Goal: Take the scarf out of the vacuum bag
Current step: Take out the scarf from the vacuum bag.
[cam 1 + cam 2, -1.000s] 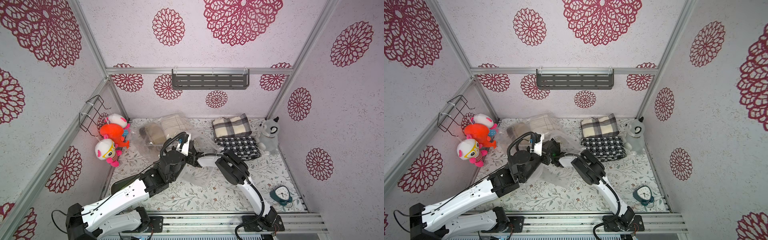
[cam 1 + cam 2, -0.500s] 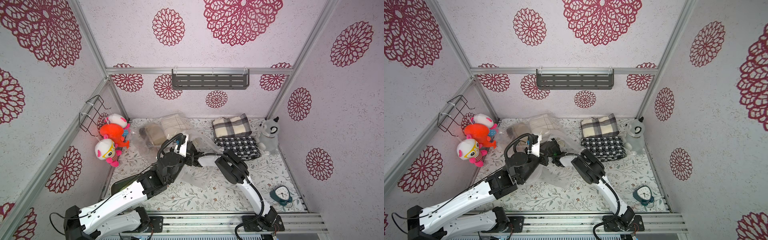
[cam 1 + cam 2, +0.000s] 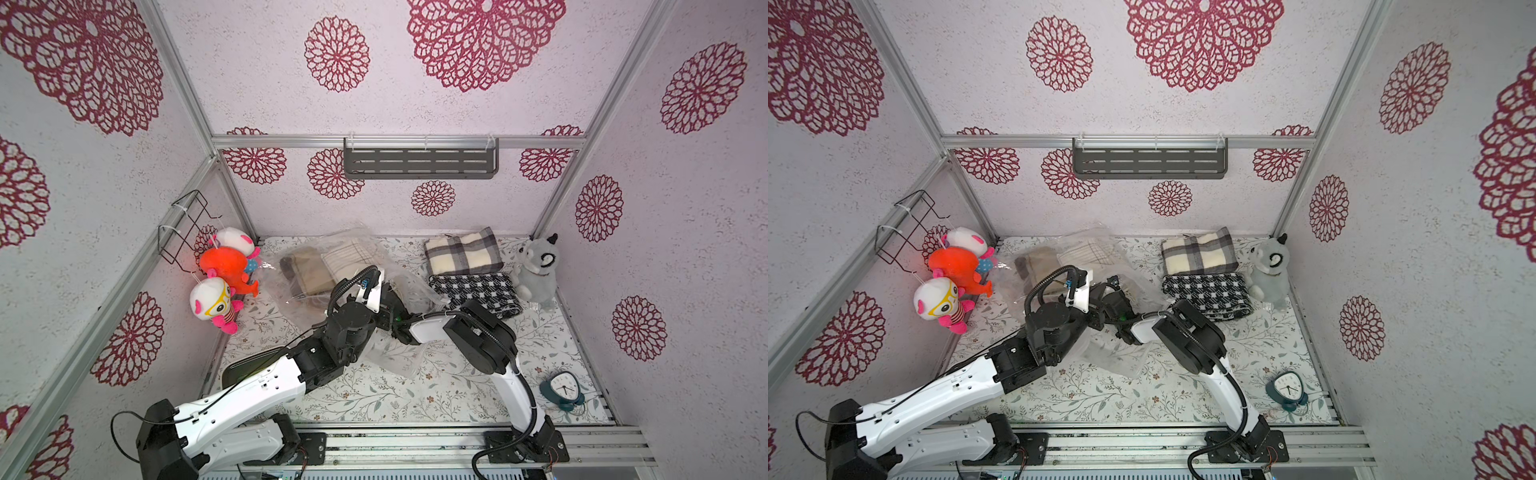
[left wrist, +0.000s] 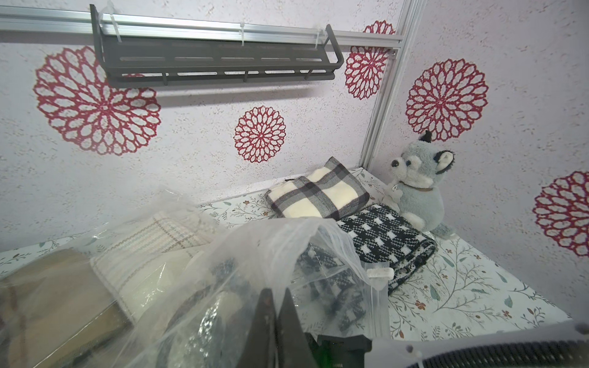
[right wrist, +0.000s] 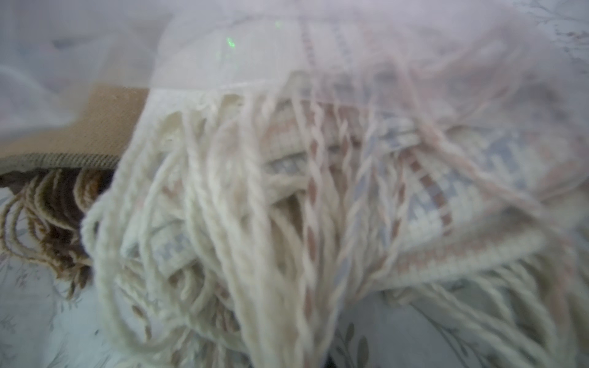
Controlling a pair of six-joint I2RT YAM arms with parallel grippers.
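Two arms meet at the mouth of the clear crinkly plastic vacuum bag (image 3: 397,357), lying mid-table toward the back wall w/ a cream fringed plaid scarf (image 5: 223,207) and a tan folded scarf (image 3: 305,270) inside. Left gripper (image 4: 277,293): fingers pinched tight on the bag's upper film, tenting it. Right gripper (image 3: 392,293) is inside the mouth, fingers closed narrow; fringe sits right at its camera, but can't tell if any strands are caught. Risks, imo: a grip on just a few loose tassels slips off; film nipped w/ the yarn drags the whole bag; left pinch giving way drops the mouth onto the right arm; tan scarf snags and rides out too.
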